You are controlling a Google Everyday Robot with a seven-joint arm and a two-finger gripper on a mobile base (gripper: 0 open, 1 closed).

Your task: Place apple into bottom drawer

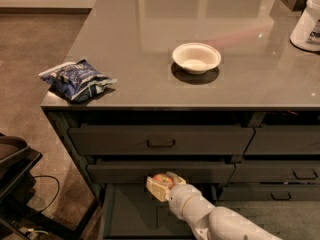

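The apple (161, 179) is gripped in the hand (160, 185), whose fingers are closed around it, above the rear edge of the open bottom drawer (131, 215) and just under the middle drawer front (115, 173). Bare drawer floor is left at 7 o'clock of the hand. On the desk (150, 44), a white bowl (196, 58) is seen at 12 o'clock and a blue chip bag (77, 79) at 10 o'clock, by the left edge.

Glossy grey tabletop (150, 44), blue chip bag (76, 80) at left edge, white bowl (196, 58) mid-surface, white container (307, 21) far right, end effector (161, 184) below, clasping apple (161, 179) over bottom drawer (130, 216)
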